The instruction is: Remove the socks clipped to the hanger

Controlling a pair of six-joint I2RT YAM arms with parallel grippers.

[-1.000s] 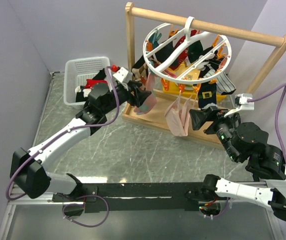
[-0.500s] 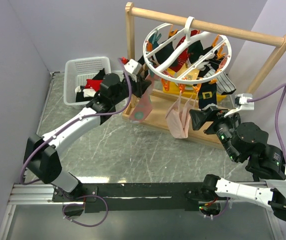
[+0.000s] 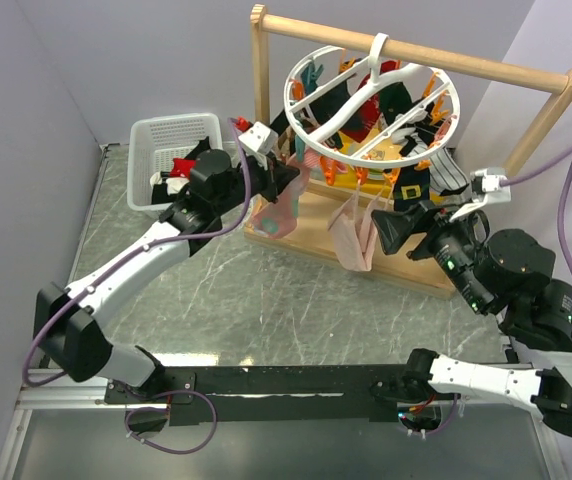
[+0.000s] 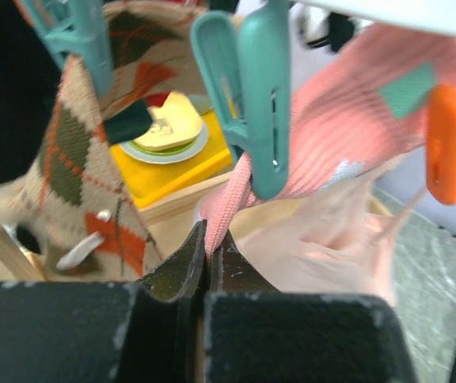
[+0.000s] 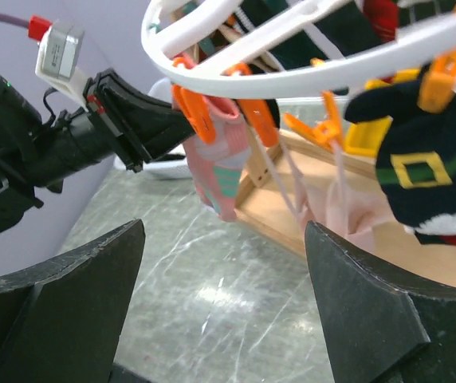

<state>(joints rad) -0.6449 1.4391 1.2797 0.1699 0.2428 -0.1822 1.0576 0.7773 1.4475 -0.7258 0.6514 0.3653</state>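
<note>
The white hanger (image 3: 292,96) hangs by its hook from the wooden rail, with several socks clipped round it. My left gripper (image 3: 288,182) is shut on the ribbed edge of a pink sock with teal patches (image 3: 275,214), just under the hanger's left rim. In the left wrist view the fingertips (image 4: 206,243) pinch that pink sock (image 4: 347,120) below a teal clip (image 4: 260,96). My right gripper (image 3: 390,228) stands open to the right of a pale pink sock (image 3: 354,236). In the right wrist view the gripper (image 5: 224,239) holds nothing, below the hanger (image 5: 308,68) and the pink sock (image 5: 216,171).
A white basket (image 3: 156,140) holding a few socks stands at the back left. The tall wooden frame (image 3: 416,52) rests on a wooden base (image 3: 406,265) with a yellow object (image 4: 172,163) on it. A black sock with a yellow buckle (image 5: 419,171) hangs at the right.
My left gripper shut on the edge of the pink sock under the hanger's left rim. The right arm lifted a little toward the hanger, still open.
</note>
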